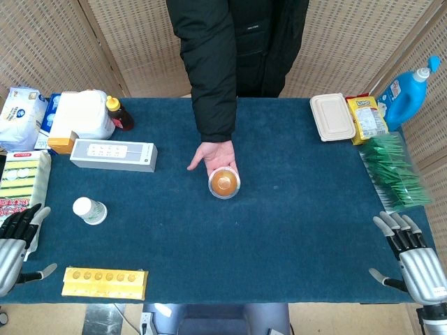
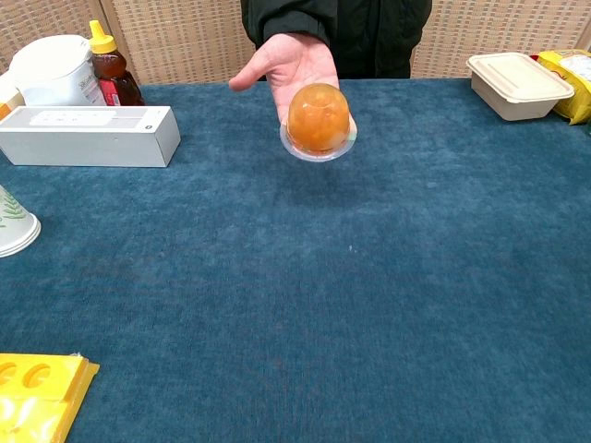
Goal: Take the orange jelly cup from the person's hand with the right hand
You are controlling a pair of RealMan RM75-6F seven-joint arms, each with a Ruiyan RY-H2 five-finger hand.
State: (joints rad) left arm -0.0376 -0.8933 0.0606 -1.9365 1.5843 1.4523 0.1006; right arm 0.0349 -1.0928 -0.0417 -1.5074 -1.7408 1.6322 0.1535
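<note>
An orange jelly cup [image 1: 224,183] [image 2: 319,120] lies dome-up on the open palm of a person's hand [image 1: 213,157] [image 2: 291,63], held over the middle of the blue table. My right hand [image 1: 412,262] hangs at the table's front right corner, fingers spread, holding nothing, far from the cup. At the front left edge my left hand [image 1: 17,244] is also open with nothing in it. Neither hand shows in the chest view.
A white box [image 1: 113,154] [image 2: 88,135], a paper cup [image 1: 90,210] and a yellow tray [image 1: 105,283] sit on the left. A beige lunch box [image 1: 332,116] [image 2: 518,84], snack packs, green packets [image 1: 393,169] and a blue bottle [image 1: 408,91] line the right side.
</note>
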